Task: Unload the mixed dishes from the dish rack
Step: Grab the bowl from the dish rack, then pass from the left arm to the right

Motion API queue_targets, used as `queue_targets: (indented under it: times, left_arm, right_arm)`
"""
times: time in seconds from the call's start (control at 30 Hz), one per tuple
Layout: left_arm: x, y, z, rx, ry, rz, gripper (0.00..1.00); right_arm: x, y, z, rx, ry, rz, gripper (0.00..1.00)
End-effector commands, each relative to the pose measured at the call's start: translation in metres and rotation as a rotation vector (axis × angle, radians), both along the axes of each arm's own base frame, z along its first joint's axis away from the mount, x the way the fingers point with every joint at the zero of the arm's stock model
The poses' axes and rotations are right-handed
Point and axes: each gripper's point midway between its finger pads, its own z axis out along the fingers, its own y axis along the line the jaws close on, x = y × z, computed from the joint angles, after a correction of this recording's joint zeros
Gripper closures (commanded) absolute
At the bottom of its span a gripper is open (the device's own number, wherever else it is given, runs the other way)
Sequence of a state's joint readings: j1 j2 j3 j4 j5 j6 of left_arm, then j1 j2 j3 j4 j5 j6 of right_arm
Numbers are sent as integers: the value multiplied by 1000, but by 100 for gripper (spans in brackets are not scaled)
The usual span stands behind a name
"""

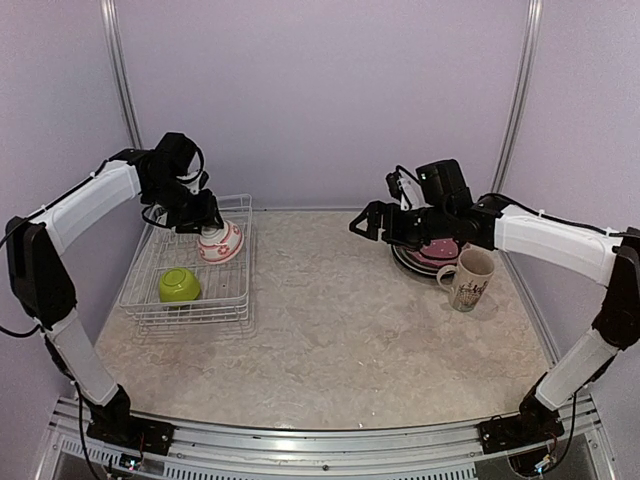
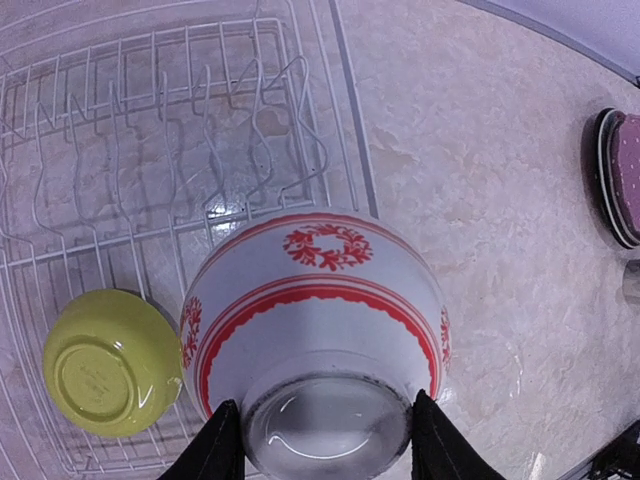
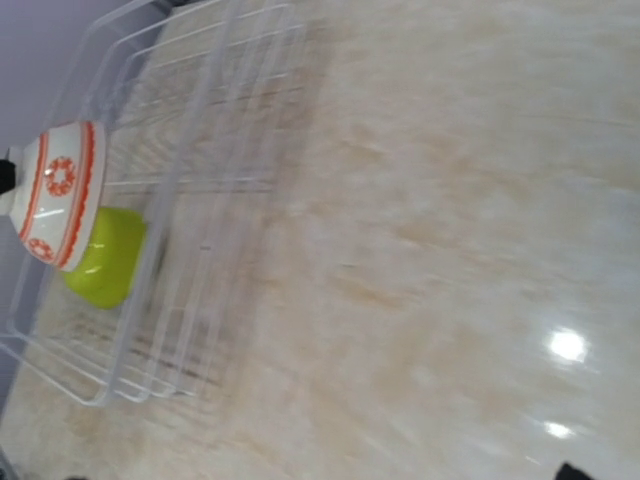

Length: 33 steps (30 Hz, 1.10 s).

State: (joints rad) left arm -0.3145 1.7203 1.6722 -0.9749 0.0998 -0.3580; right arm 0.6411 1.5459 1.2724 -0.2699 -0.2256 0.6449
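White-and-red bowl (image 2: 318,300) upturned, foot clamped by left hand (image 2: 325,408), clear from wrist; overhead: right hand (image 1: 362,224) spread.

Table middle: the beige marbled tabletop (image 1: 330,340) lies bare between the white wire dish rack (image 1: 243,262) and the dishes at right, leaving a wide passage.
Rack slots: the upright wire plate dividers (image 2: 200,150) stand bare inside low side walls.
Rack near part: an upturned lime-green bowl (image 1: 179,285) sits here.
Rack right edge: an upturned white bowl with red pattern (image 1: 220,242), clamped at its foot by the left gripper (image 1: 207,226), blocks it.
Right side: stacked round plates (image 1: 420,264) with a cream printed mug (image 1: 470,280) just beside them. The right gripper (image 1: 362,224), jaws wide, hangs just left of the stack.
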Motion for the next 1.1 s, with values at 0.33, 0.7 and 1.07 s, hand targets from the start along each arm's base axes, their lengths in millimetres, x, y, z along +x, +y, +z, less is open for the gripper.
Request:
queue_targets:
  times: [0.33, 0.7, 1.07]
  left_arm:
    - [-14, -41, 67, -325, -155, -126, 66]
    - [-19, -68, 62, -498, -83, -188, 67]
    - [-15, -80, 49, -589, -56, -204, 70]
  right_arm:
    - [21, 131, 19, 397, 39, 230, 1]
    - [31, 170, 24, 658, 85, 352, 1]
    - [17, 186, 34, 858, 176, 438, 8]
